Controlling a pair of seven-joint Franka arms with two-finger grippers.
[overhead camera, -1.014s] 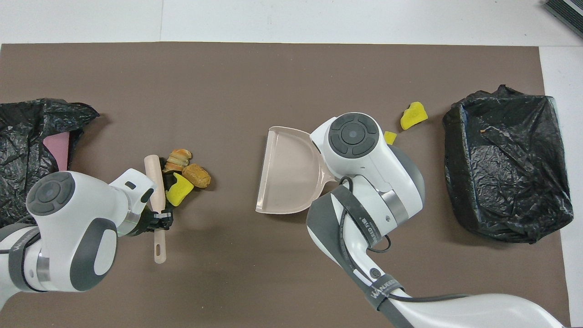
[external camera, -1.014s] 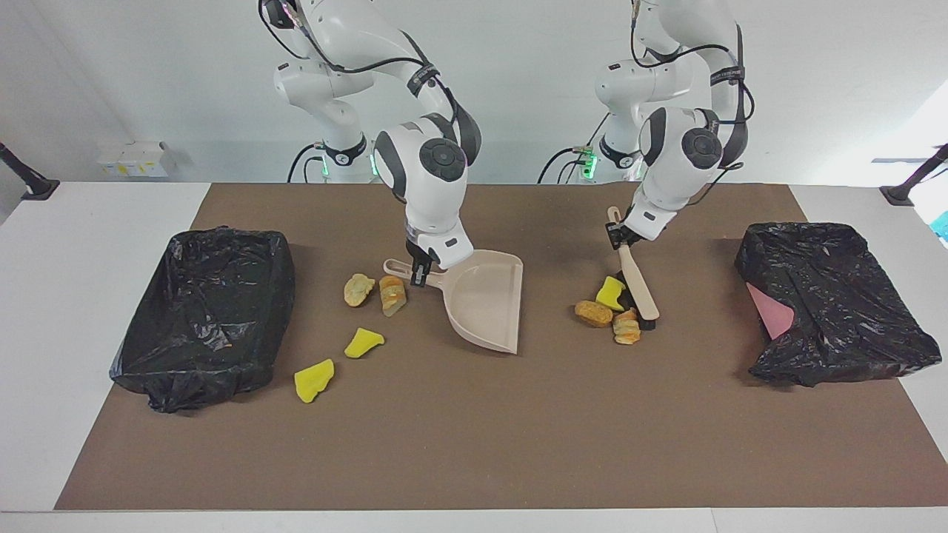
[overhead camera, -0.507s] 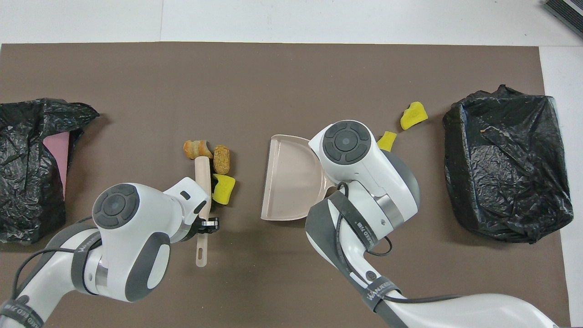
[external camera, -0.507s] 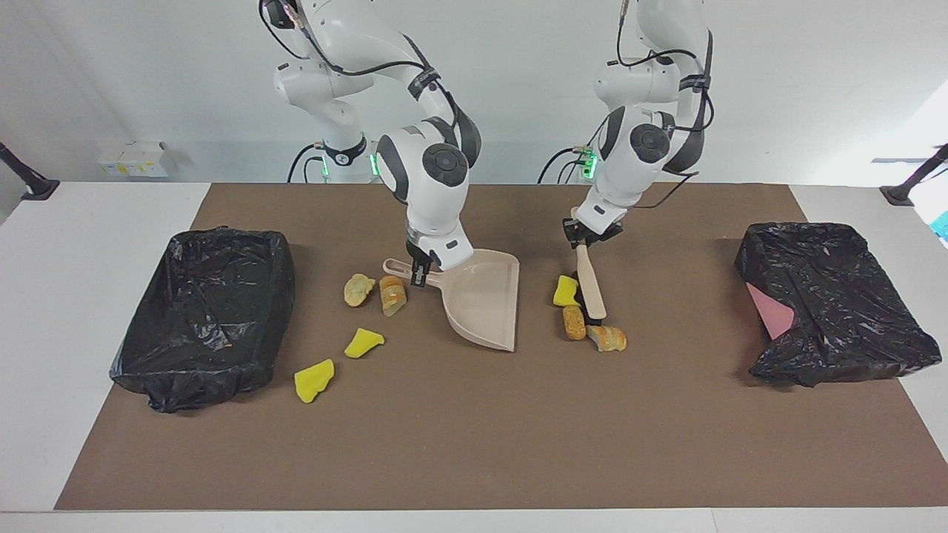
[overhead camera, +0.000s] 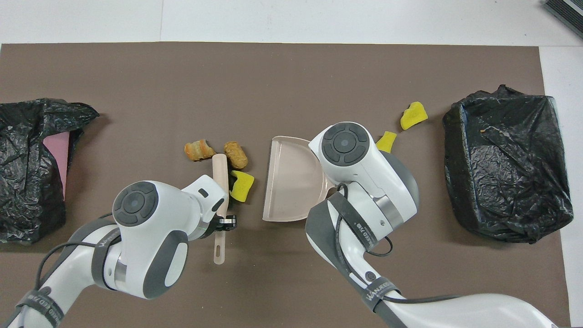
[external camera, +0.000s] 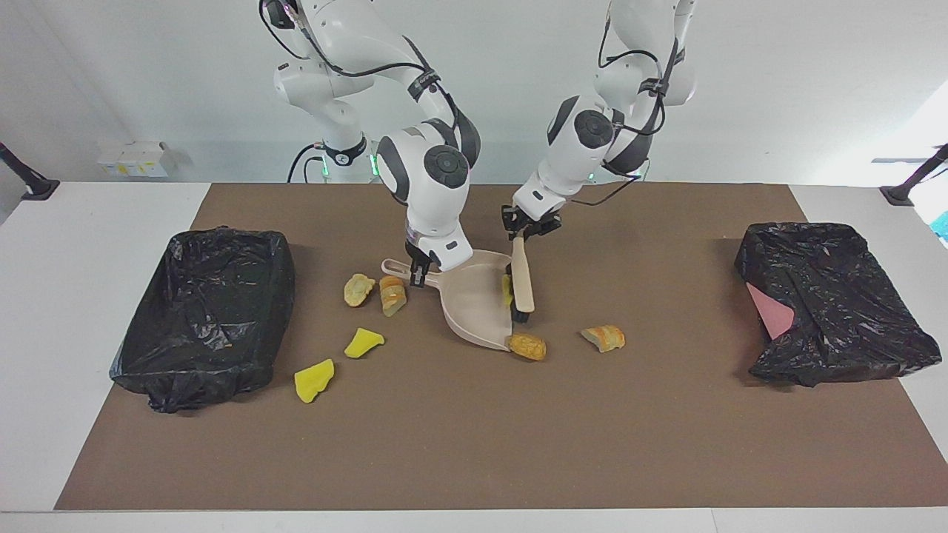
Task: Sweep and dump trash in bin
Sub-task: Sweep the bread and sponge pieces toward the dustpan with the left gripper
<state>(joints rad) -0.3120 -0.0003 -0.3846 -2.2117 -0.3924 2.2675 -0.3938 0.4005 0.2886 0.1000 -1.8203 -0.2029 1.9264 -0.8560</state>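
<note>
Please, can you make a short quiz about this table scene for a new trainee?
1. True or false: the left gripper holds the dustpan.
2. How many yellow scraps are in view?
3. Toward which end of the table does the brush stand from the dustpan? A: the left arm's end. B: the right arm's end.
Key: 1 false, it holds the brush; 2 three; 3 A.

The right gripper (external camera: 419,268) hides under its own arm in the overhead view, which also covers two bread-like lumps (external camera: 376,291) beside it.
</note>
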